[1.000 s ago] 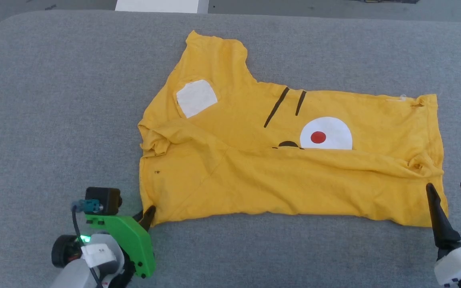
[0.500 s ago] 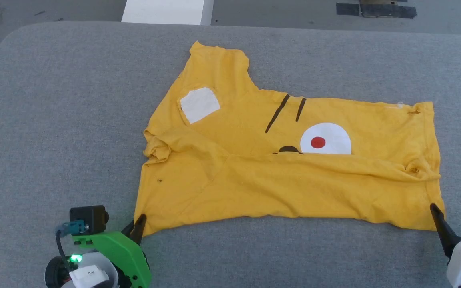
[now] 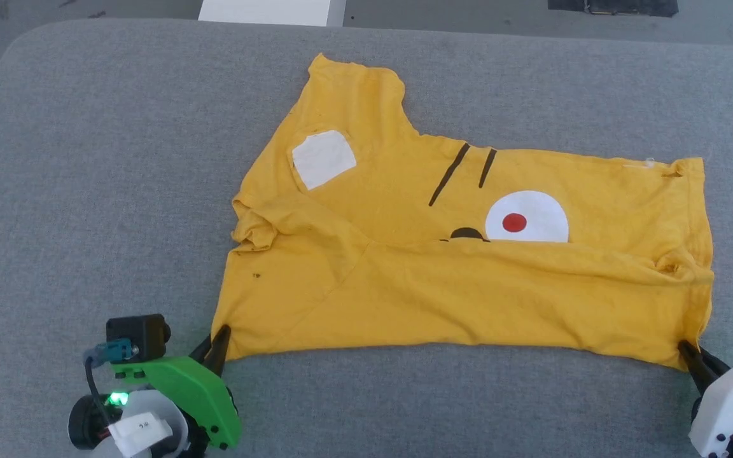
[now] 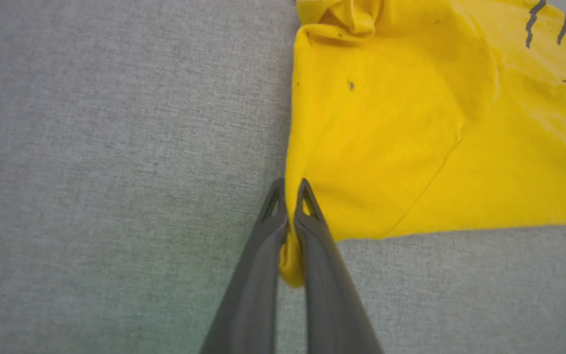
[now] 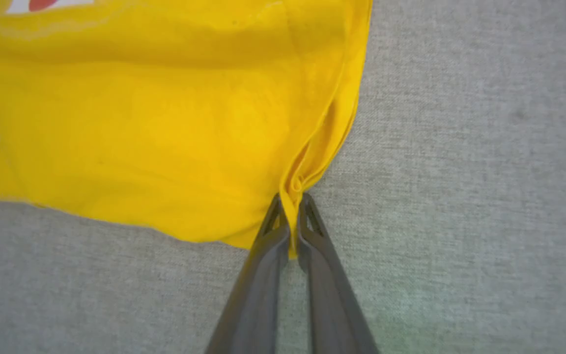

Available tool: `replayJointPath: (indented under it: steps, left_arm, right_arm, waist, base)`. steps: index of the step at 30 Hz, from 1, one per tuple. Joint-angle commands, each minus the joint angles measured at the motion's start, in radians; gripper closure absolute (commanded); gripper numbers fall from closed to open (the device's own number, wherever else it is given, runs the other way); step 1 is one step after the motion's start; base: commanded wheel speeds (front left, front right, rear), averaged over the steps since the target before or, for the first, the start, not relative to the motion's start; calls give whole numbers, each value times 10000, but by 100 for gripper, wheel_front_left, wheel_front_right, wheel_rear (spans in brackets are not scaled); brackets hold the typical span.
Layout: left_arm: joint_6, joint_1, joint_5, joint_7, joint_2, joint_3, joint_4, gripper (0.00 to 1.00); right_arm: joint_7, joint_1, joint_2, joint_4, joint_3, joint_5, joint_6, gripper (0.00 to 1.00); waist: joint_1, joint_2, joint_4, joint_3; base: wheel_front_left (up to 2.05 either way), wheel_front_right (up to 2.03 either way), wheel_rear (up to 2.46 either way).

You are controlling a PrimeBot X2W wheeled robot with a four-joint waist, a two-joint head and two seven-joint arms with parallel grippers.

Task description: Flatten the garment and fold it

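Observation:
The yellow garment (image 3: 455, 254) lies on the grey padded table (image 3: 86, 159), its near half folded over so a white patch, two black stripes, a black nose and a white circle with a red dot still show. One sleeve points to the far side. My left gripper (image 3: 219, 337) is shut on the garment's near left corner (image 4: 290, 255). At the near right corner (image 5: 290, 196), my right gripper (image 3: 684, 348) is shut on the bunched hem. Both wrist views show cloth pinched between the fingers.
The grey table's rounded far left corner and far edge lie beyond the shirt. Past that edge are a white panel (image 3: 271, 11) and a dark object (image 3: 614, 6) on the floor. Bare grey surface surrounds the shirt on all sides.
The right gripper was open beside the near right corner and has shut on it. The left gripper stayed shut on the left corner. The near edge is pulled straighter; the camera shifted slightly.

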Motion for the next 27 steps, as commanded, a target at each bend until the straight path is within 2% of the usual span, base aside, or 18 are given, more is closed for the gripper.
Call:
replayJointPath:
  steps: [1,7,12,18,22,27]
  left_arm:
    - [58,-172,40,-61,29,52,-69,100]
    - [185,-90,-90,-19,188,303,-545,100]
    - [490,540,-325,309,520,628,-1598,100]
    - [736,1854,-686,962,942,660,-2591,100]
    - [797,2661,-1053,1220,841,458,-2857,100]
    - [937,3117,-1163,1079,516,272,-2572,100]
  right_arm:
    - [-40,-110,-10,126,72,63,-15,100]
    - [-66,-244,-338,-424,-140,306,-15,100]
    - [482,177,-424,-1423,-730,509,-15,100]
    - [1522,1321,163,-2502,-1410,625,-15,100]
    - [2043,2035,684,-2762,-1641,568,-15,100]
    - [1990,2445,1074,-2492,-1537,352,-15,100]
  waist:
    - [0,0,-32,-58]
    - [0,0,-152,-437]
    - [0,0,-197,-701]
    - [0,0,-202,-672]
    - [0,0,-211,-601]
    - [0,0,-192,-559]
  base:
    - [0,0,0]
    - [0,0,0]
    - [0,0,0]
    - [0,0,0]
    - [0,0,0]
    - [0,0,0]
